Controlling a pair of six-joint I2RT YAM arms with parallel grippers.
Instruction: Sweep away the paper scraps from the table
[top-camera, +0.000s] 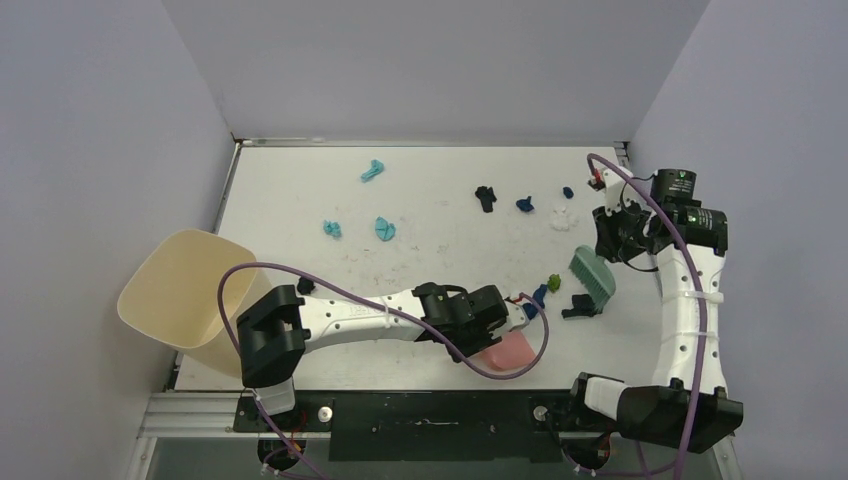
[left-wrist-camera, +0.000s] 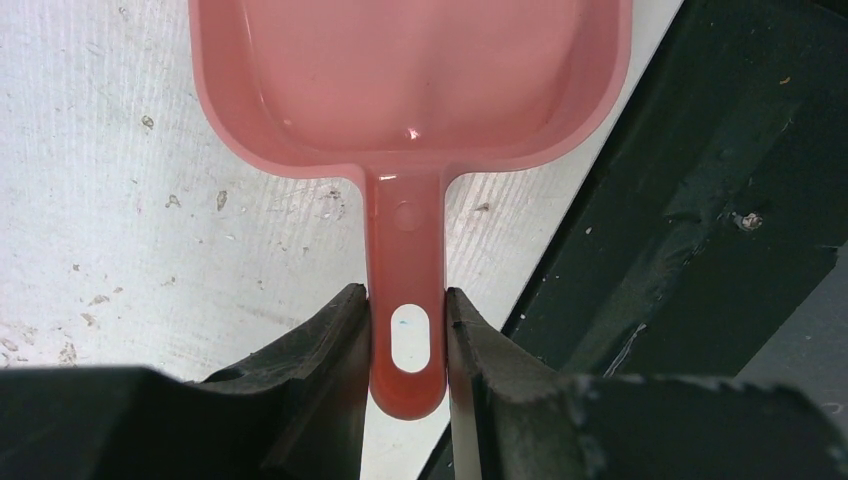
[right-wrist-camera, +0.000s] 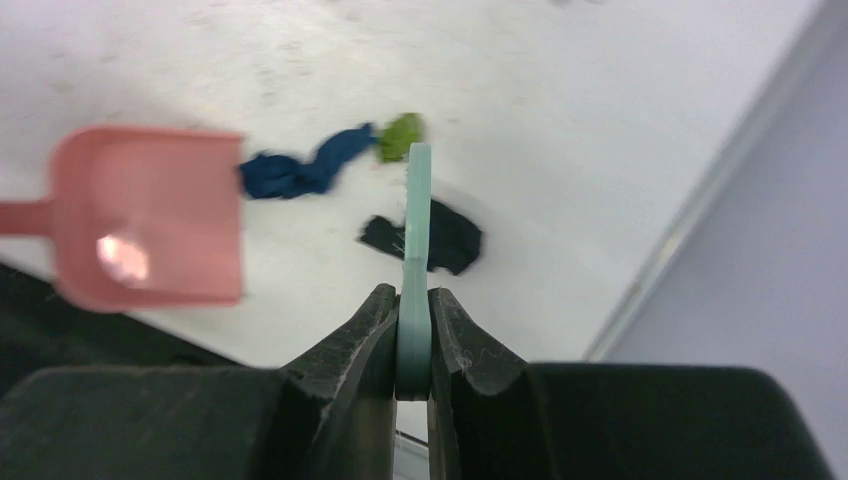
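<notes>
The paper scraps (top-camera: 385, 229) lie scattered over the white tabletop (top-camera: 300, 190). Three teal wads sit left of centre. A black, two dark blue and a white one are grouped towards the far right, and a lone black wad lies beside the beige bin (top-camera: 175, 290) at the left edge. Nearer the front, a green wad (right-wrist-camera: 400, 137), a dark blue one (right-wrist-camera: 300, 170) and a black one (right-wrist-camera: 425, 238) cluster together. The dark blue one is just beside the mouth of the pink dustpan (left-wrist-camera: 410, 70). The left gripper (left-wrist-camera: 408, 340) is clamped on the dustpan's handle near the tabletop's front edge. The right gripper (right-wrist-camera: 413, 330) pinches the handle of the teal brush (top-camera: 592, 272), whose head is close to the green and black wads.
</notes>
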